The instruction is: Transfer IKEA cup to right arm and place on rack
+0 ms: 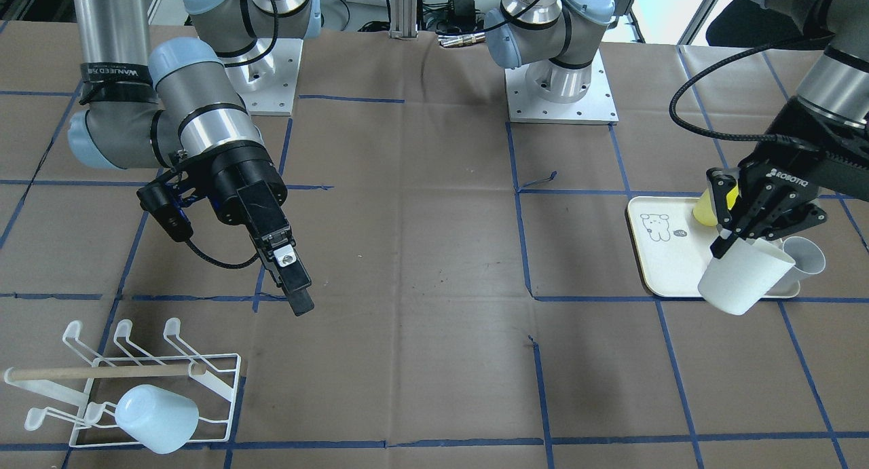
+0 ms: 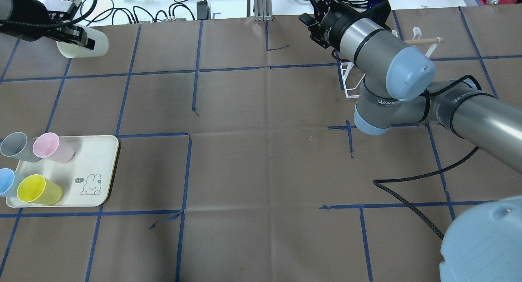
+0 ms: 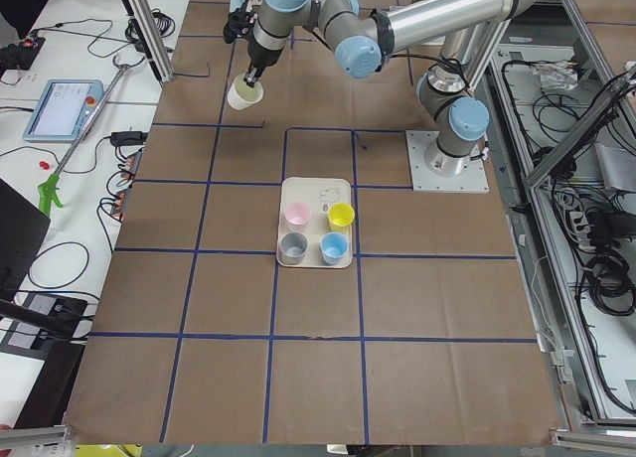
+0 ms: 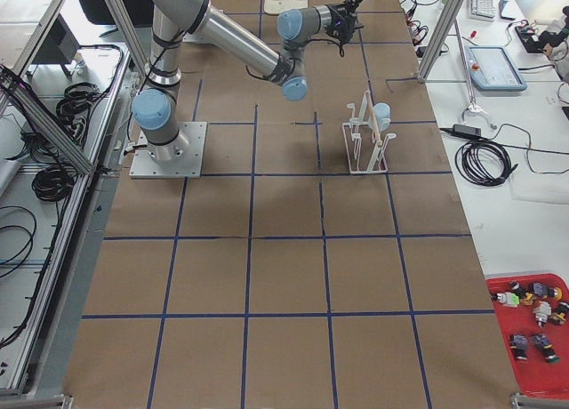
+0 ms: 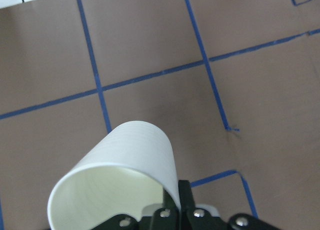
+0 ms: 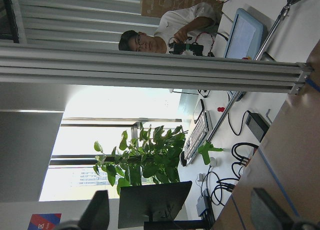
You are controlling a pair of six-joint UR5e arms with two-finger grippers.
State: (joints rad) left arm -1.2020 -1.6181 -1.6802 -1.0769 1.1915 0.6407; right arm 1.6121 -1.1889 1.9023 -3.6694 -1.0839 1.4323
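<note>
IKEA cup (image 1: 745,277): white, tapered, thin-walled

You see the right arm (image 1: 204,126) and left arm (image 1: 838,82) in silver-grey, with pale blue joint caps (image 1: 178,56); the left gripper (image 1: 732,238) is black, marked ROBOTIQ.

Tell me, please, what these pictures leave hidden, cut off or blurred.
- Overhead view: the rack is mostly hidden behind the right arm.
- Front-facing view: the left end effector and its white cup hide the pink cup and blue cup on the tray.
- Left wrist view: the bottom edge cuts off that end effector's fingers.
- Right wrist view: the right end effector shows only as blurred fingertips at the bottom edge.
</note>
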